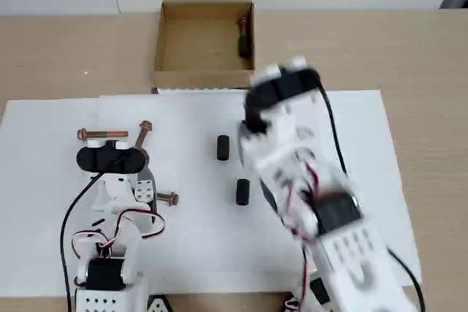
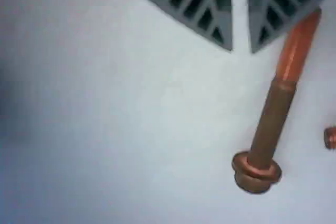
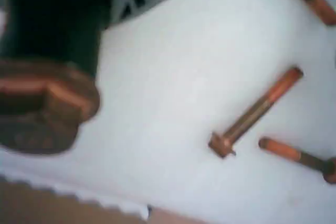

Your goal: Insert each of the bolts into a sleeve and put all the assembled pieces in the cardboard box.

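Paper-covered surface (image 1: pixel 424 49): a sleeved bolt (image 3: pixel 44 103) is clamped in the jaws of the right gripper (image 1: pixel 254 120), just short of the cardboard box (image 1: pixel 167 42). Another assembled piece (image 1: pixel 244 38) lies inside the box. Farther from the box, the left gripper (image 2: pixel 241 45), jaws narrow and empty, is beside a loose bolt (image 2: pixel 270 124). Releasing here would likely drop the piece outside the box's near wall.
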`<state>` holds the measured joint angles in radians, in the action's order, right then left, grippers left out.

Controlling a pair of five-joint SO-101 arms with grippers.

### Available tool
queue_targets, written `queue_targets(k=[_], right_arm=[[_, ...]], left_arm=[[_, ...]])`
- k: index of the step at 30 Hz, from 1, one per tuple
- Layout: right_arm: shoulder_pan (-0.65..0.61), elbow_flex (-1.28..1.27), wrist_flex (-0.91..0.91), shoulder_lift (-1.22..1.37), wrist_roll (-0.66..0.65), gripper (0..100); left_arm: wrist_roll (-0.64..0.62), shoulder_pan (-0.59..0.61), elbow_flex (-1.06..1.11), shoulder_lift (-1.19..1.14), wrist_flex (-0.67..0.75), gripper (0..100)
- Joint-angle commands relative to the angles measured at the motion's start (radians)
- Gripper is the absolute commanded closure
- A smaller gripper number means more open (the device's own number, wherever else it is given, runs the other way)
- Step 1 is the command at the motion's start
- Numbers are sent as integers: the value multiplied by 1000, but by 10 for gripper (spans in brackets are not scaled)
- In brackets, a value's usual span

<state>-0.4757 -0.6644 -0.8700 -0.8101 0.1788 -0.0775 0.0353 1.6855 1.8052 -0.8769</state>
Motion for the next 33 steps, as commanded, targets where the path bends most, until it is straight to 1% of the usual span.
queue_targets(k=[1,7,12,17,22,29,31,33], right_arm=[[5,226,73,231,-2,995],[8,535,137,585,-97,995],[56,795,213,874,-206,995],[90,1043,255,1147,-279,995],[91,1249,257,1376,-350,995],[93,1456,262,1616,-405,987],[93,1488,249,1646,-405,953],[90,1514,214,1661,-404,893]], left_arm=[[3,2,-4,11,-6,994],[5,2,-4,11,-6,994],[3,3,-4,11,-5,994],[3,3,-4,11,-5,994],[3,3,-4,11,-5,994],[3,3,-4,11,-5,994],[3,3,-4,11,-5,994],[3,3,-4,11,-5,994]])
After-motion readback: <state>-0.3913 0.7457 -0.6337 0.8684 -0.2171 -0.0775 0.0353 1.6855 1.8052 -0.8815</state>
